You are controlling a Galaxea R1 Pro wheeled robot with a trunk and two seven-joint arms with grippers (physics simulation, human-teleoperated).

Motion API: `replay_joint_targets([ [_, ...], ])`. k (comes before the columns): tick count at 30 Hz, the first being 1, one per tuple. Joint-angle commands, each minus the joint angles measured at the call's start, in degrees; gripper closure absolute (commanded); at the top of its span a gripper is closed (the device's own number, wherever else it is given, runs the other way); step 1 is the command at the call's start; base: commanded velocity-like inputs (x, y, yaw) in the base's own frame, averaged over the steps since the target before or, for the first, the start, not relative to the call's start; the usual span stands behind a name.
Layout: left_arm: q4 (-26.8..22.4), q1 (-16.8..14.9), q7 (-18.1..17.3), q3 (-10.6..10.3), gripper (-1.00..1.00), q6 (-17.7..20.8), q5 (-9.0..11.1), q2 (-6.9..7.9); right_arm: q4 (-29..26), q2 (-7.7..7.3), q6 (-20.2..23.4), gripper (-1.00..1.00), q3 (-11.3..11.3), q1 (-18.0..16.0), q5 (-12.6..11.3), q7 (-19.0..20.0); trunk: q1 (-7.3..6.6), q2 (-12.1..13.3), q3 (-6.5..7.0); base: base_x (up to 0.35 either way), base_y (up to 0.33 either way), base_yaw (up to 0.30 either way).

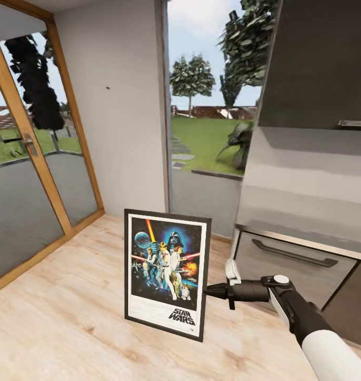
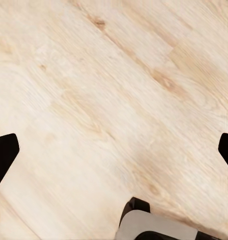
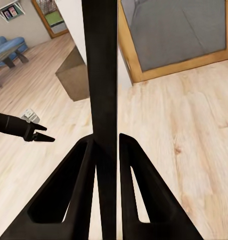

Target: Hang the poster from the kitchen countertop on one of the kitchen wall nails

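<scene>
Grey wall [image 1: 117, 106] ahead with nail [image 1: 107, 88] bare: right gripper [image 1: 208, 290] clamps the poster [image 1: 167, 273] by its edge, upright over the floor [image 1: 59, 312], hanging left; left gripper [image 2: 114, 150] spread, empty.

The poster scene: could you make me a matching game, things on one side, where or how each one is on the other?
Things:
1. poster
2. wall nail
3. left pincer
4. glass door

Places or states:
A. open above the pale wood floor
B. a dark speck on the grey wall
C. framed in wood, at the room's left
D. upright, its edge clamped by the right pincer

Pairs: 1-D, 2-B, 3-A, 4-C
</scene>
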Motion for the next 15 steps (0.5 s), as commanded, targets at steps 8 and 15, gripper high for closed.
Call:
replay_joint_targets([
  [8, -0.07, -0.02, -0.34, 0.14, -1.0, 0.05, 0.0, -0.02, -0.02, -0.05, 0.77, 1.0, 0.16, -0.05, -0.29, 0.2, 0.06, -0.11, -0.11, 0.203, 0.316, 0.007],
  [15, -0.07, -0.02, -0.34, 0.14, -1.0, 0.05, 0.0, -0.02, -0.02, 0.0, 0.77, 1.0, 0.16, -0.06, -0.29, 0.16, 0.06, -0.11, -0.11, 0.212, 0.312, 0.194],
])
